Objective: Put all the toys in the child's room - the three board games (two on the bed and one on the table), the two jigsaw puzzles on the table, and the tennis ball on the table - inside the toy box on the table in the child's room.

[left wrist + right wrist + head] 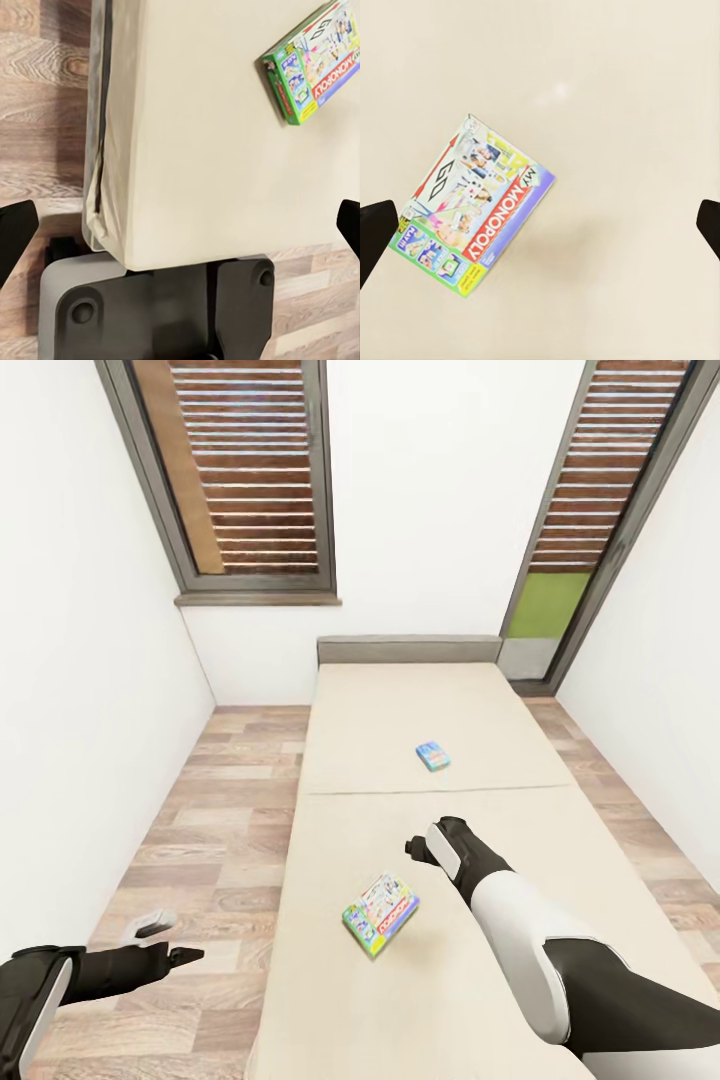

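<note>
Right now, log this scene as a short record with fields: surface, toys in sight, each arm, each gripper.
surface: bed, beige mattress, wood-look floor around it
near toy: board game lying flat on the mattress, lettering reads MONOPOLY
far toy: second board game, flat, closer to the headboard
right arm: over the mattress, between the two games
right gripper: open, empty, above the near game
left arm: low, beside the bed over the floor
left gripper: open, empty

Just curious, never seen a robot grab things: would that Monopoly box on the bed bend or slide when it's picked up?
The Monopoly box looks like a thin, flat carton, so probably stiff and light. Lying flat on the soft mattress, it may slide or sink rather than tip.
</note>
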{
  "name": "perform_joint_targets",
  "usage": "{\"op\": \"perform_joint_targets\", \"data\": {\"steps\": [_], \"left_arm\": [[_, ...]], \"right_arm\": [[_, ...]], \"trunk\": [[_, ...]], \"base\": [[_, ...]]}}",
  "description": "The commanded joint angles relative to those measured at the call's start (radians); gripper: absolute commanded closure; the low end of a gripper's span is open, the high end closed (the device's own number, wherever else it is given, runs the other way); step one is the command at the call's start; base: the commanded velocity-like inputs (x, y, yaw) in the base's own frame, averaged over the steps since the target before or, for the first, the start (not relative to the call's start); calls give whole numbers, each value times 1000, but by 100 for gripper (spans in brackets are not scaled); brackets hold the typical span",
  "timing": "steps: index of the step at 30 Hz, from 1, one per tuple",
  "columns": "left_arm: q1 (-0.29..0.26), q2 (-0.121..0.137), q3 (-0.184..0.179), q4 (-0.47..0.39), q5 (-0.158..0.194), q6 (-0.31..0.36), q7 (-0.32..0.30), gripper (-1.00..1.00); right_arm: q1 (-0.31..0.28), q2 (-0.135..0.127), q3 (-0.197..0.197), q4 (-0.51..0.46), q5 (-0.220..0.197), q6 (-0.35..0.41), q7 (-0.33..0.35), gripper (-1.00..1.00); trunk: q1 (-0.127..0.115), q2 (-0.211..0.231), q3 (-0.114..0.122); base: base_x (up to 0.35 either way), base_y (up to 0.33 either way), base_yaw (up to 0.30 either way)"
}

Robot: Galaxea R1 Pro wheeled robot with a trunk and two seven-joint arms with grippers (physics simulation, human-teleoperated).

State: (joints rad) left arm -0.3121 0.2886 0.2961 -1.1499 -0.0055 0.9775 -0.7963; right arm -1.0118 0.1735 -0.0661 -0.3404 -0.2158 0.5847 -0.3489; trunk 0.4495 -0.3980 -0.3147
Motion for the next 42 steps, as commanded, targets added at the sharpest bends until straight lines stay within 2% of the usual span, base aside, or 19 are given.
{"op": "perform_joint_targets", "data": {"steps": [1, 42], "left_arm": [[-1, 0, 2, -1, -1, 7, -4, -100], [-1, 1, 2, -1, -1, 7, -6, -100]], "right_arm": [[-1, 1, -6, -2, -7, 2, -7, -100], [-1, 1, -5, -2, -6, -4, -3, -100]], "trunk": [[1, -2, -4], [1, -2, -71]], "base": [[0, 0, 0], [0, 0, 0]]}}
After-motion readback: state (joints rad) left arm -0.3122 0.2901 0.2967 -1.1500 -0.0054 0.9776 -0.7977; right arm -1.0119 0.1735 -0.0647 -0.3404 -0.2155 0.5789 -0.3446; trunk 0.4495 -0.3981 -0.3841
